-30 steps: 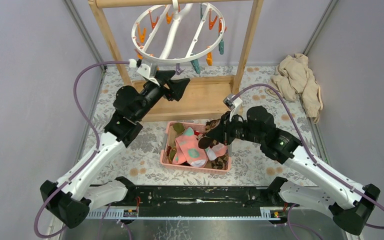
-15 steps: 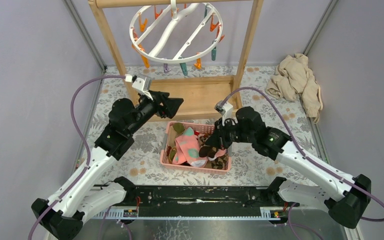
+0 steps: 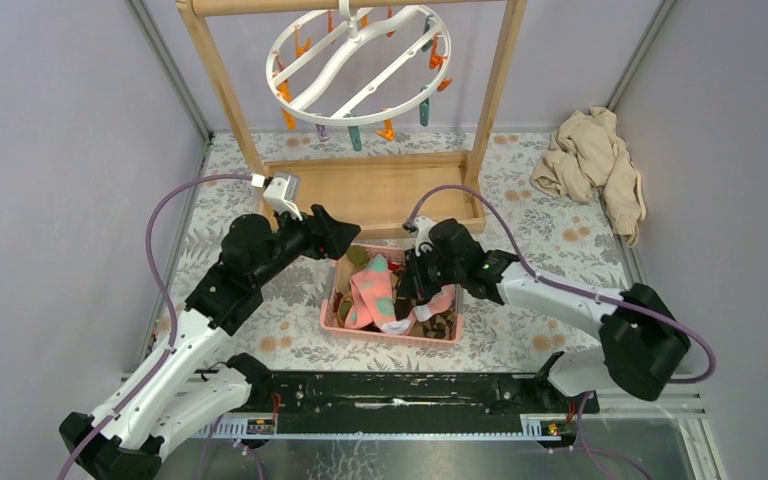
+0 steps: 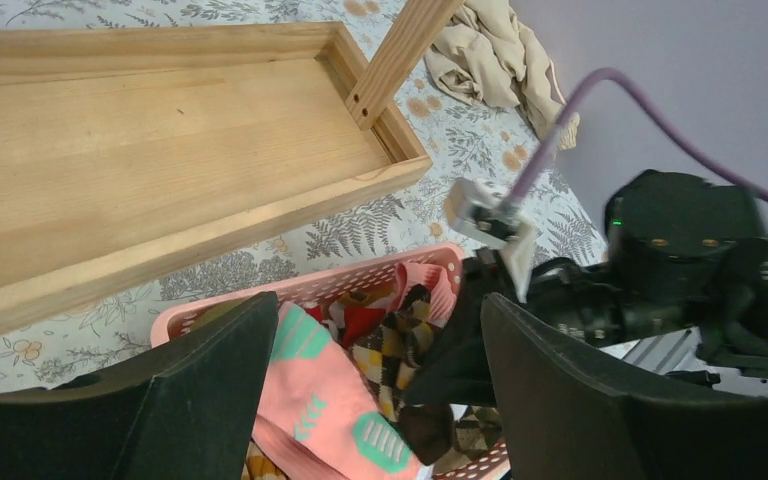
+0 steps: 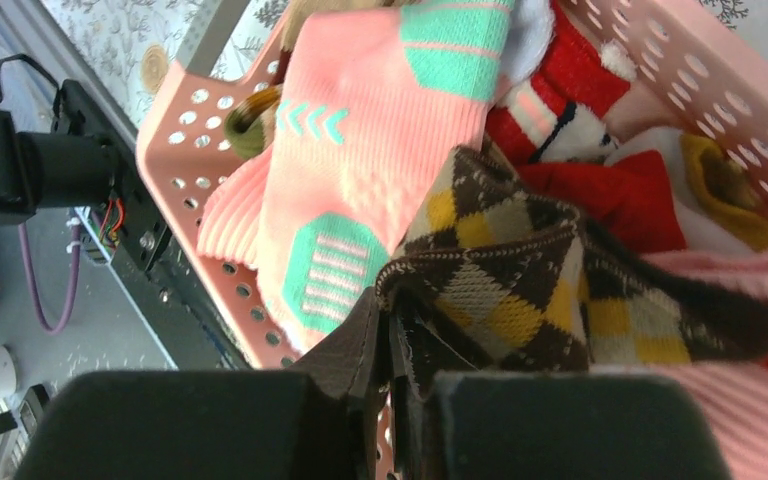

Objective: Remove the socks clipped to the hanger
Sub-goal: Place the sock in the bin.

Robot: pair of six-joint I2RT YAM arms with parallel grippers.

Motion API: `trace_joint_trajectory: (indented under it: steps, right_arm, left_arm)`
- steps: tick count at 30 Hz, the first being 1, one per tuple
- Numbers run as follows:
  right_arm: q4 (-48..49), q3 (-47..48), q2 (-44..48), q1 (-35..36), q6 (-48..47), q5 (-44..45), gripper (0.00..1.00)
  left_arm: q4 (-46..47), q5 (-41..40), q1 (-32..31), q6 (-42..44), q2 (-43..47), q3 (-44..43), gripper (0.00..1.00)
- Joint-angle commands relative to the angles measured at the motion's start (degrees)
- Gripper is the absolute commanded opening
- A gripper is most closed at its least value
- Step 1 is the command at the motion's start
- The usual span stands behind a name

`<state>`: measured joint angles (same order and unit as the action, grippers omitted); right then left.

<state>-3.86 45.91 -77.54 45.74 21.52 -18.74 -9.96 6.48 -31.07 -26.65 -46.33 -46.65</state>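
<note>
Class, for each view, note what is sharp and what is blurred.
Top external: evenly lit, white plastic ring hanger sharp. Left wrist: wooden tray crisp, left gripper's black fingers soft. Right wrist: brown argyle sock sharp, right gripper's black fingers blurred.

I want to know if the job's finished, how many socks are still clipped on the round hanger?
0. All clips seen on the hanger hang bare; the socks lie in the pink basket, one argyle sock pinched by the right gripper. Far clips are partly hidden.
</note>
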Motion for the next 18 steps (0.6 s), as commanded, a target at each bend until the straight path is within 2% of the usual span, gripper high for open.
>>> trace_joint_trajectory:
  steps: [1, 6, 7, 9, 11, 15, 18]
  right_arm:
    - [7.50, 4.63, -5.92, -0.12, 0.93, -1.13, 0.00]
    - [6.92, 9.64, -13.35, 0.22, 0.20, -2.49, 0.00]
    - [6.43, 10.84, -14.61, 0.43, -0.27, -2.97, 0.05]
    - [4.62, 13.08, -16.53, 0.66, -0.95, -2.82, 0.25]
    - [1.64, 14.78, -16.50, 0.67, -1.71, -2.59, 0.38]
    - [-2.39, 14.85, -10.50, 0.76, -2.28, 0.45, 0.68]
    - [-6.33, 14.12, -4.67, 0.76, -2.59, 3.61, 0.75]
  left_arm:
    - [-1.85, -1.15, 0.33, -1.99, 2.33, 0.70, 0.82]
    - [-3.75, -1.68, 0.31, -1.99, 3.32, 0.89, 0.82]
    - [-3.72, -1.63, 0.31, -2.07, 3.34, 1.09, 0.82]
    - [-3.85, -1.70, 0.31, -2.37, 3.14, 1.32, 0.82]
    - [-3.77, -1.61, 0.31, -2.68, 2.81, 1.66, 0.82]
    - [-3.69, -1.27, 0.32, -2.95, 1.74, 1.54, 0.83]
    - [-3.72, -1.56, 0.36, -2.75, 0.93, 1.15, 0.83]
